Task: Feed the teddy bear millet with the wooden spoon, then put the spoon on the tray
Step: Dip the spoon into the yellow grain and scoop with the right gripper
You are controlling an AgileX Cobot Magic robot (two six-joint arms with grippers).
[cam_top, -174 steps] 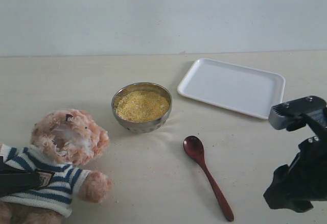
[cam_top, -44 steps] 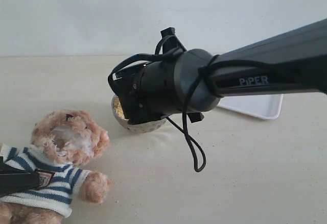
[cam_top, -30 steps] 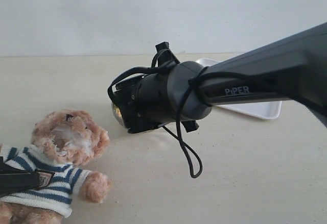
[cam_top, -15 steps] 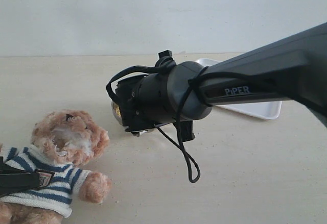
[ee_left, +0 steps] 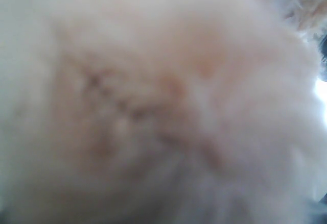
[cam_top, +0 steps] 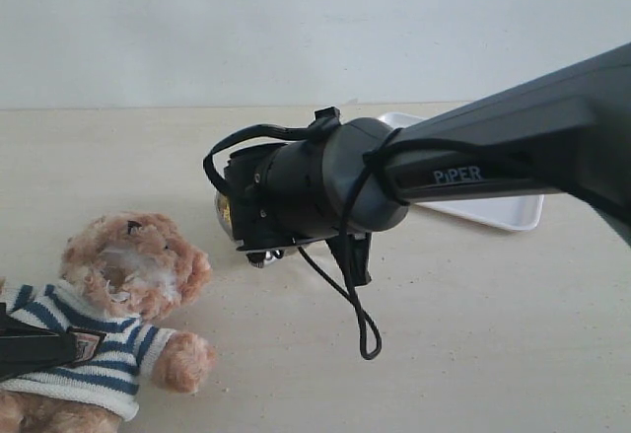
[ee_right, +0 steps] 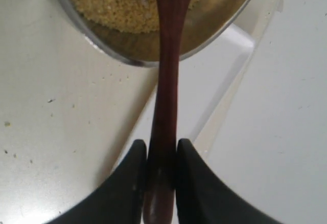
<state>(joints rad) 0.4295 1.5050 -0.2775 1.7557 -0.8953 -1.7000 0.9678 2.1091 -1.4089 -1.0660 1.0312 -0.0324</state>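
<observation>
Pale, matte wall [cam_top: 296, 29] rises behind a cream, faintly speckled table [cam_top: 493, 344]. In the exterior view the right arm [cam_top: 473, 162], smooth dark plastic with a looped black cable [cam_top: 363, 326], reaches across and hides nearly all of the metal bowl [cam_top: 224, 214] and part of the flat white tray [cam_top: 498, 214]. The fluffy teddy bear [cam_top: 133, 275] in its striped sweater lies at front left, with the left end effector [cam_top: 44, 349] a dark shape across its chest; I cannot tell its grip, since the left wrist view is only blurred fur. Only the right wrist view shows the right end effector [ee_right: 161, 150] clenched on the glossy wooden spoon [ee_right: 166, 81], whose bowl end reaches into the grainy yellow millet [ee_right: 112, 4].
</observation>
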